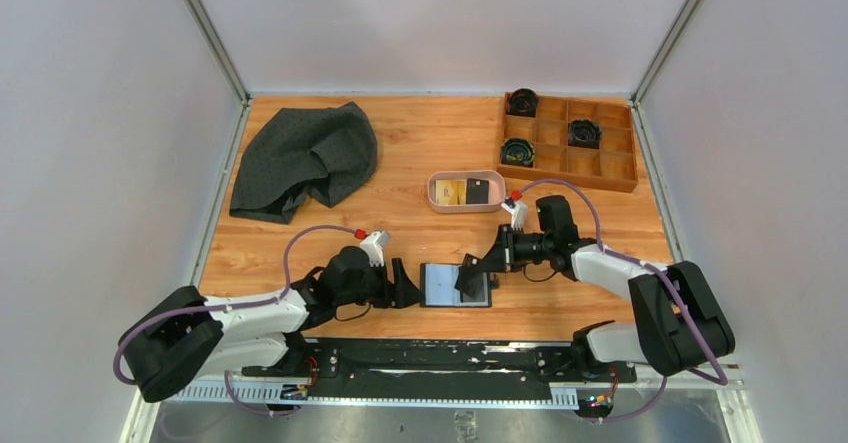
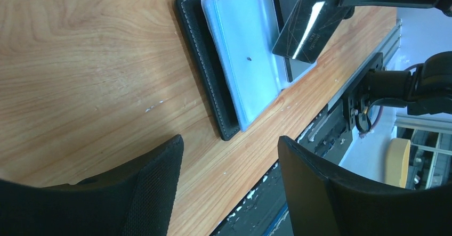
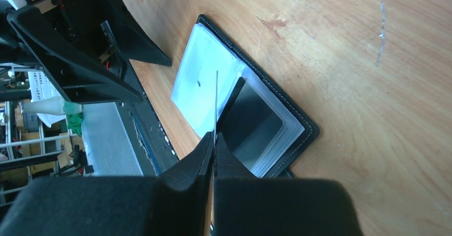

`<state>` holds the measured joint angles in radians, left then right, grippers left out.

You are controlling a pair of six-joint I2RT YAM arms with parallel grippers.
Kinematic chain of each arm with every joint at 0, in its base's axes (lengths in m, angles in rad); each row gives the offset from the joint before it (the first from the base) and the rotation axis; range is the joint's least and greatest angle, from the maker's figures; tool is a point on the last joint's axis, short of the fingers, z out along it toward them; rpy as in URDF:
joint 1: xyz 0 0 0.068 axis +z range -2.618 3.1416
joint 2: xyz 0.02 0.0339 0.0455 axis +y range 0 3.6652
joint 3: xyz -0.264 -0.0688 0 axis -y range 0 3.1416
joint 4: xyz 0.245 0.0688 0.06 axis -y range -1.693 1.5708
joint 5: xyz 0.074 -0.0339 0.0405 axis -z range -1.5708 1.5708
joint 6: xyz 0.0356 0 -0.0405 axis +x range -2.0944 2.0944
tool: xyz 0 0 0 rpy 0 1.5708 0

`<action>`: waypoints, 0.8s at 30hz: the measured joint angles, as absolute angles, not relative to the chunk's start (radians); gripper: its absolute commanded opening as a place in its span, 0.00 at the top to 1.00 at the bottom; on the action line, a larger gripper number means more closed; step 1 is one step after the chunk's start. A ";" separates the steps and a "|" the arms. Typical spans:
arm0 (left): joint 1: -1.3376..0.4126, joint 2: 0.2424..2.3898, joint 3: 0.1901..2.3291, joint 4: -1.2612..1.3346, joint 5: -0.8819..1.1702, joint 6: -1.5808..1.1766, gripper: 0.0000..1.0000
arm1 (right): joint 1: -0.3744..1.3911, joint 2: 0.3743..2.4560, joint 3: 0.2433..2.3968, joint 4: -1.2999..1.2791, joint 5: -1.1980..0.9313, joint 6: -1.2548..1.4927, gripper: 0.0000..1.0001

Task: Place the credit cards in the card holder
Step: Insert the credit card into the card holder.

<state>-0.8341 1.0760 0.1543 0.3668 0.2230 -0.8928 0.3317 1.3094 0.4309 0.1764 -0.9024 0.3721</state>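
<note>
The card holder (image 1: 440,285) lies open near the table's front edge, its clear pockets (image 2: 242,55) facing up. A dark card (image 3: 256,124) sits in its right-hand pocket. My right gripper (image 1: 478,273) is shut on a black credit card (image 2: 306,31), held tilted just above the holder's right half; the right wrist view shows that card edge-on (image 3: 216,100) between the shut fingers (image 3: 214,137). My left gripper (image 2: 229,151) stands open just left of the holder, with only bare wood between its fingers. A gold card (image 1: 451,192) and a black card (image 1: 478,192) lie in the pink tray (image 1: 466,206).
A wooden compartment box (image 1: 620,178) with dark round items stands at the back right. A crumpled dark cloth (image 1: 305,158) lies at the back left. The table's front edge and black rail (image 2: 362,92) run close beside the holder.
</note>
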 measured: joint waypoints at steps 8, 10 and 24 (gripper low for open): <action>-0.862 1.166 0.193 0.395 0.192 -0.895 0.37 | 0.332 1.347 0.431 0.176 -0.861 0.428 1.00; -0.868 1.195 0.208 0.405 0.189 -0.894 0.39 | 0.332 1.365 0.434 0.171 -0.855 0.439 1.00; -0.879 1.332 0.266 0.458 0.170 -0.887 0.59 | 0.338 1.434 0.465 0.146 -0.846 0.475 1.00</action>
<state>-0.8795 1.3323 0.2661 0.4580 0.1696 -0.8867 0.3382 1.4342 0.4652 0.1455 -0.8455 0.4747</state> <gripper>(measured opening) 0.439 0.009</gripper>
